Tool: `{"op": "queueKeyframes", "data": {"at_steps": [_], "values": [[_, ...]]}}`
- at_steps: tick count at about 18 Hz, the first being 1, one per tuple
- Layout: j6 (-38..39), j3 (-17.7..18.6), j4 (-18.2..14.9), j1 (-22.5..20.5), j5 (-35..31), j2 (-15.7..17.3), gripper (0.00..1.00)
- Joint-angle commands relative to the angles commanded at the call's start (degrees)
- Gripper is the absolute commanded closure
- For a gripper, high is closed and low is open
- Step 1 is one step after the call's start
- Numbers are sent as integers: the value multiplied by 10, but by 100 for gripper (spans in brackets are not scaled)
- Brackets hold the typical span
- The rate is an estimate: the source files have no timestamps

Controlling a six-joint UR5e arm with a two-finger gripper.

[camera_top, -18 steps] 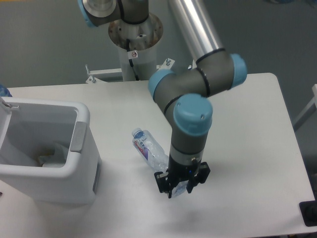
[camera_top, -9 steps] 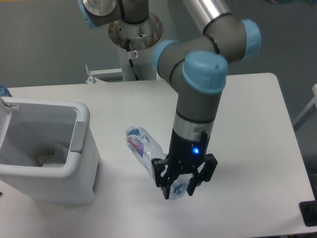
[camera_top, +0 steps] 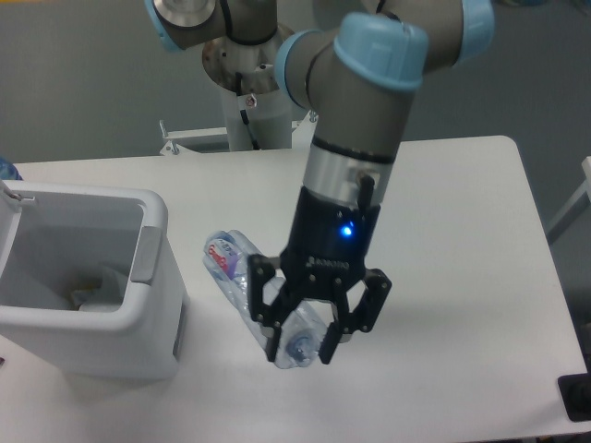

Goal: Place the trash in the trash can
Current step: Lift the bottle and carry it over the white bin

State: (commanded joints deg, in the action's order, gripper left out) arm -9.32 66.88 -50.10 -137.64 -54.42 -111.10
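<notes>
My gripper is shut on the cap end of a clear crushed plastic bottle with a blue-red label. The bottle hangs above the table, slanting up and to the left toward the trash can. The trash can is a large white bin with a grey side panel, standing at the left edge of the table. Inside it, a flattened white packet lies on the bottom.
The white table stretches to the right and behind the arm. The arm's base column stands at the back centre. A dark object sits at the lower right corner.
The gripper has risen with the bottle and shifted left toward the trash can. The bottle has left the table surface and now hangs in the air.
</notes>
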Motion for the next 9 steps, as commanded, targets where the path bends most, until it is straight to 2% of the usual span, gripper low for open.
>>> {"op": "queueKeyframes", "data": {"at_steps": [5,9], "values": [[-1,1,4,2,71,36,58],[-7,2,4,24,92,41,58]]}}
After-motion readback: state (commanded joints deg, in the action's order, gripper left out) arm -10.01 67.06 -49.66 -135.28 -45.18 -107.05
